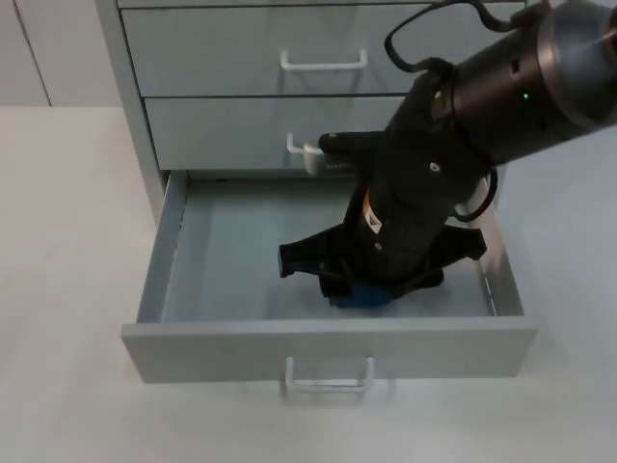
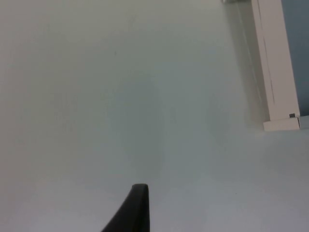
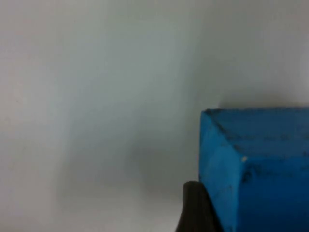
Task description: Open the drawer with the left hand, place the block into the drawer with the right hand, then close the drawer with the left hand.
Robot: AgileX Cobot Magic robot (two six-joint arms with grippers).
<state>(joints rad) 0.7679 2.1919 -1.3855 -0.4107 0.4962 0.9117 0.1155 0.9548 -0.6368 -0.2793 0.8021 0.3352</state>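
The grey cabinet's bottom drawer (image 1: 193, 342) stands pulled out, its floor (image 1: 241, 270) bare on the left. My right gripper (image 1: 371, 287) reaches down into the drawer near its front wall, shut on the blue block (image 1: 364, 295). The blue block (image 3: 256, 169) hangs close over the drawer's pale floor, with one black fingertip (image 3: 195, 208) against its side. My left gripper (image 2: 137, 210) waits over bare white table, outside the drawer.
Two shut upper drawers (image 1: 212, 48) with white handles (image 1: 323, 64) rise behind the open one. The open drawer's handle (image 1: 328, 378) points toward the table's front. White table lies left of the cabinet (image 1: 67, 241). The open drawer's pale side wall shows near the left gripper.
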